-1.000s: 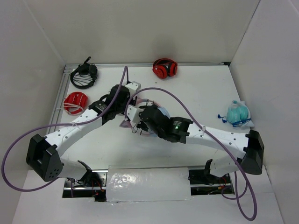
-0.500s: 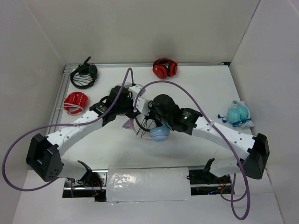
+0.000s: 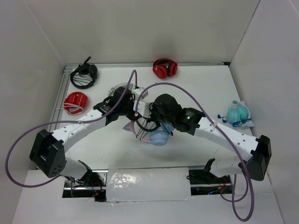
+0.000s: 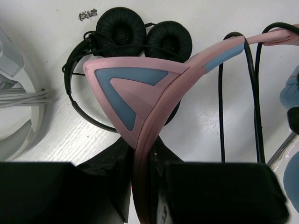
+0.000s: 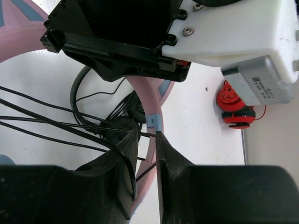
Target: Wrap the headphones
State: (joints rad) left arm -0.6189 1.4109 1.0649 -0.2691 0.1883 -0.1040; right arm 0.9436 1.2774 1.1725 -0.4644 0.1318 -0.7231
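We see the left gripper (image 4: 141, 143) clamped on the pink headband of the headphones (image 4: 131, 88), its two fingers pressed against either side of the band. Just beyond the fingertips a pink cat ear (image 4: 122, 86) with a blue inset stands up from the band. To the right of this gripper, loops of the thin dark cable (image 4: 221, 116) hang across the band, and a light-blue ear cup (image 4: 290, 88) shows at the far right edge. Beyond the fingertips, past the cat ear, a small black on-ear pair (image 4: 122, 32) lies on the white worktop (image 4: 42, 46).

The right gripper (image 5: 147, 133) has its fingers close together. The pink band shows in the narrow gap between them and several cable strands run in from its left to the fingertips, but we cannot tell whether it grips anything. A red item (image 5: 232, 105) sits well off to its right on the worktop.

From above, both grippers meet over the middle of the worktop, with a light-blue ear cup (image 3: 159, 137) just on the near side of the right gripper
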